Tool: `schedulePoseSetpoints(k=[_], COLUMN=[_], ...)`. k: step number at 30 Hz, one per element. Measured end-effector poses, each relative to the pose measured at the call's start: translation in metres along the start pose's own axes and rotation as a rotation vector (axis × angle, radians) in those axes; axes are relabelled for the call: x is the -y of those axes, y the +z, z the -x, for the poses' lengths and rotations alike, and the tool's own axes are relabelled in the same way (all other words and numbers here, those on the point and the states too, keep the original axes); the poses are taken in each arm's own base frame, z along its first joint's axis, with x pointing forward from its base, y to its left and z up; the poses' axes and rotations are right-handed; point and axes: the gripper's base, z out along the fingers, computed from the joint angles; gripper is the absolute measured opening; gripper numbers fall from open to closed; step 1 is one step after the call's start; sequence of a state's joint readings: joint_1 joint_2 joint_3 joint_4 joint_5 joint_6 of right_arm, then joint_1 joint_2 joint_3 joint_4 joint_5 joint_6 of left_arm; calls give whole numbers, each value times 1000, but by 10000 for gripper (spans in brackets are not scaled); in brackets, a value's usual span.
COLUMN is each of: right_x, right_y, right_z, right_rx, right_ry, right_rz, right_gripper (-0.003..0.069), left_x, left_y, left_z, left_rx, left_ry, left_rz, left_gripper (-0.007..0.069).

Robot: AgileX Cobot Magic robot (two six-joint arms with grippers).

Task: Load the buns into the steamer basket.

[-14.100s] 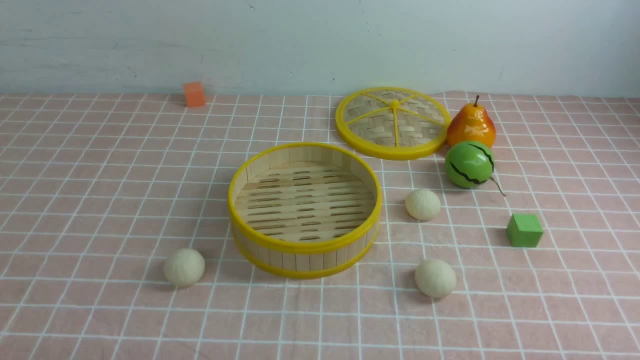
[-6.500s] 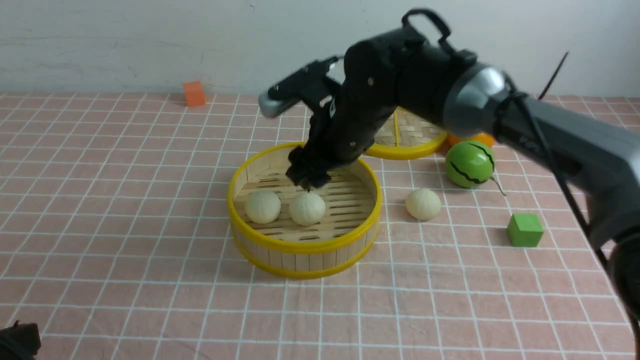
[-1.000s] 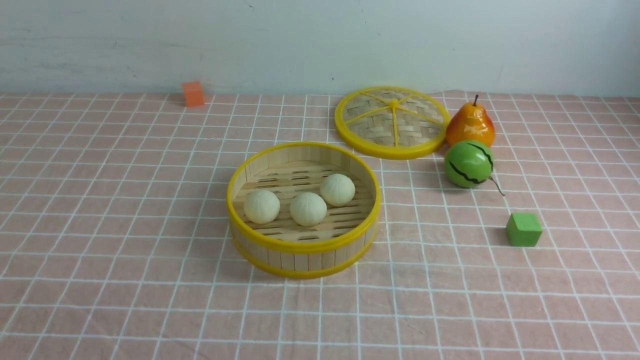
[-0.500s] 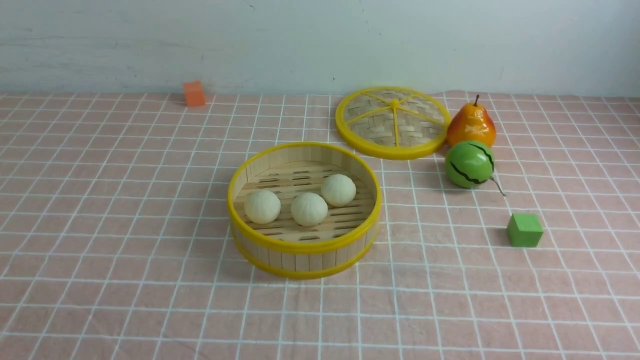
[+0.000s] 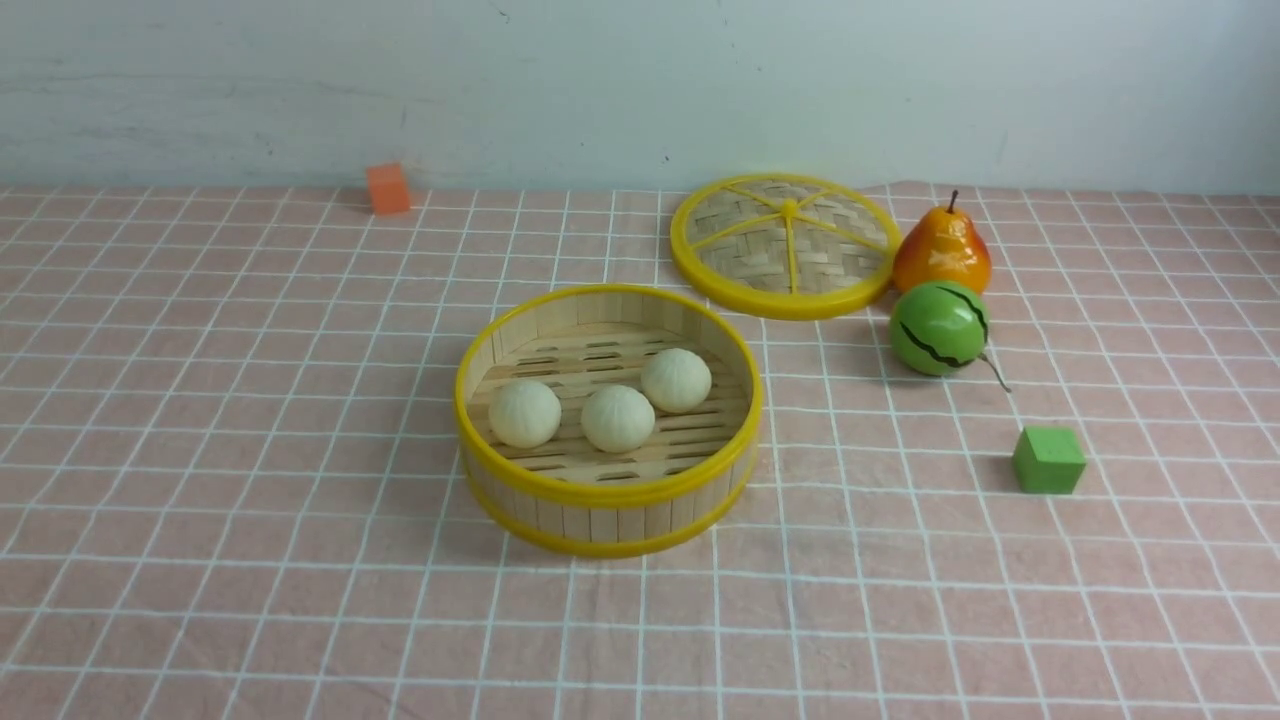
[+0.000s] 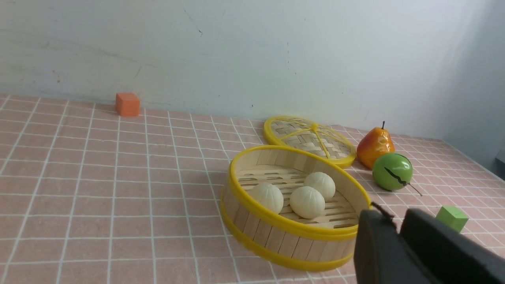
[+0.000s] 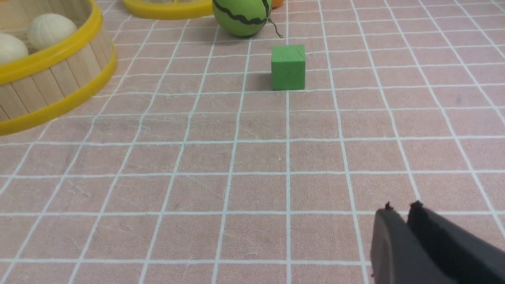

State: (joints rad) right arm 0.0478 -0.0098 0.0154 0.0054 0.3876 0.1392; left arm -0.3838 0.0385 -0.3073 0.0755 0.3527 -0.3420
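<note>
Saw three buns down inside the basket (image 5: 608, 492), all resting on its slatted floor. Found the left bun (image 5: 524, 413) and the middle bun (image 5: 618, 419) side by side near the front wall, very close, but could not tell if touching. Found the third bun (image 5: 676, 380) a little further back and to the right, just beside the middle bun. Saw the basket sitting flat near the middle of the pink checked cloth (image 5: 200, 450). Noticed a round woven lid (image 5: 785, 245) lying flat behind the basket and to its right, apart from it. Spotted a pear (image 5: 941, 250) standing up right next to the lid, and a green striped ball (image 5: 938, 328) just in front of the pear. Saw a green block (image 5: 1047, 460) alone to the right of the basket, well apart from it, and an orange block (image 5: 388, 188) far back by the wall. Caught the left gripper (image 6: 394, 215) only in its own wrist view, black fingers close together with nothing between them, not touching the basket. Caught the right gripper (image 7: 399, 207) the same way, fingers close together over bare cloth, holding nothing, well apart from the green block.
</note>
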Motion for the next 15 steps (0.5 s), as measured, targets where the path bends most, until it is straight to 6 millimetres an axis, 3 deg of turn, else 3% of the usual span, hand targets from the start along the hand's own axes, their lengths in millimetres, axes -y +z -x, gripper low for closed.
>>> schedulePoseSetpoints(k=[11, 15], right_x=[0, 0], right_y=[0, 0], right_z=[0, 0], right_rx=[0, 0], right_ry=[0, 1], right_rz=[0, -2], right_gripper=[74, 76], left_x=[-1, -11], left_y=[0, 2], left_z=[-2, -21], left_rx=[9, 30], left_ry=[4, 70], left_rz=[-1, 113], left_gripper=[92, 85])
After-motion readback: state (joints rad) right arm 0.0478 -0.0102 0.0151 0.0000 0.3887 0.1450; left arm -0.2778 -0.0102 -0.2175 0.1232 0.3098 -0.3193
